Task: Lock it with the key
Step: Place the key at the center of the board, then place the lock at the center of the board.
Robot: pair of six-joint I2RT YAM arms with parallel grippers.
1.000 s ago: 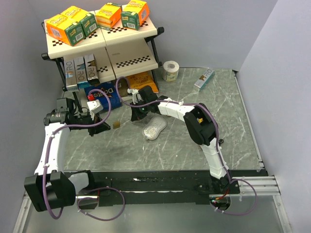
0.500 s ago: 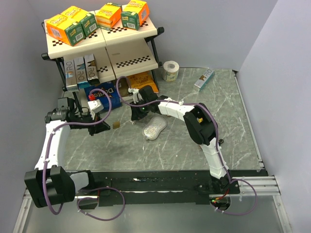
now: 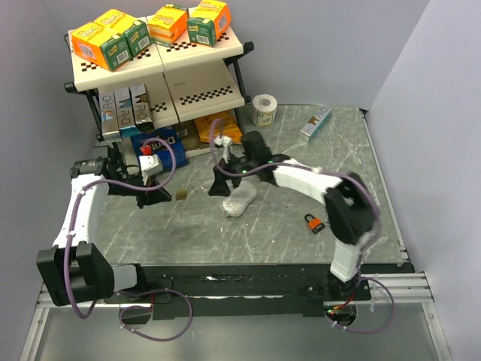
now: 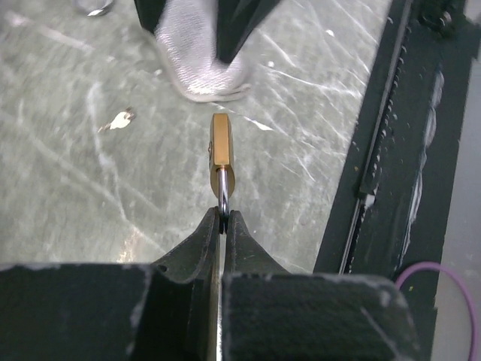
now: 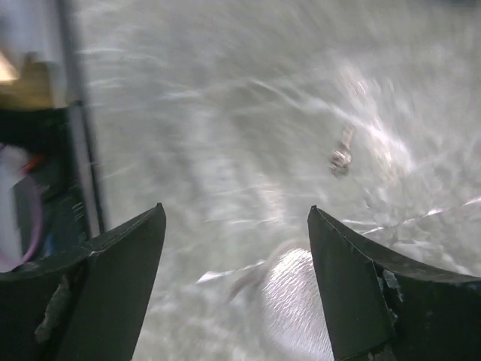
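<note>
1. The small brass padlock (image 4: 220,150) is seen edge-on from the left wrist. Its long axis runs straight out from the left tool (image 4: 223,218), with the steel shackle at the tool end and the brass body pointing away, towards the white mesh pouch (image 3: 239,200).
2. The left tool is clamped on that shackle, its fingers pressed together around the loop. The body does not touch the grey marbled surface (image 3: 301,180).
3. The cream two-tier shelf rack (image 3: 180,54) at the back left carries yellow, green and orange cartons (image 3: 113,37) on its top tier. We cannot tell what the pouch holds.
4. The right tool (image 5: 234,214) hangs over the pouch with its jaws spread wide and nothing between them.
5. A small pale metal piece (image 4: 120,118) lies on the surface beside the pouch, too blurred for us to identify.
6. An orange-and-black padlock (image 3: 314,222) lies on the surface near the right arm, well apart from both tools.
</note>
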